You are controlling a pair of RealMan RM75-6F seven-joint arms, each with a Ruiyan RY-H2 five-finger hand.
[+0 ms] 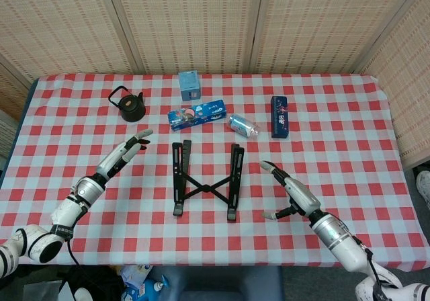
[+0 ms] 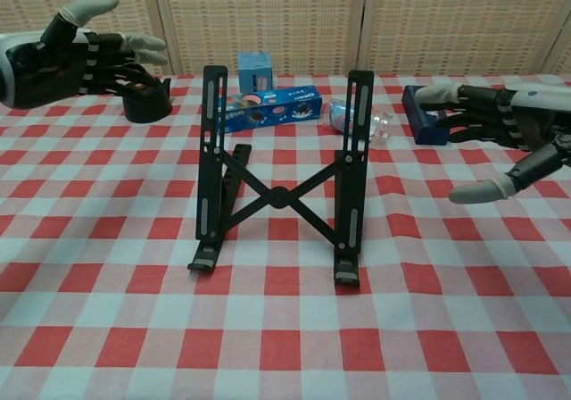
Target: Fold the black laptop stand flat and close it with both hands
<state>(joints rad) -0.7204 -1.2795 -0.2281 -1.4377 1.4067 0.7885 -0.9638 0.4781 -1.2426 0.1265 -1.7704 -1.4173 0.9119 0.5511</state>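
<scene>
Altogether, one black laptop stand (image 1: 206, 179) stands unfolded on the tabletop (image 1: 336, 160) between two robot hands: left robot hand (image 1: 125, 153) and right robot hand (image 1: 290, 192), both spread wide, holding nothing, apart from it.

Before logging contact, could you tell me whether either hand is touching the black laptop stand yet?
No, the left hand and right hand hover open on either side of the black laptop stand, with tablecloth showing between.

Silver-shelled left robot hand (image 2: 67, 52) and right robot hand (image 2: 504, 132), black fingers, pale fingertips, white forearms.
</scene>
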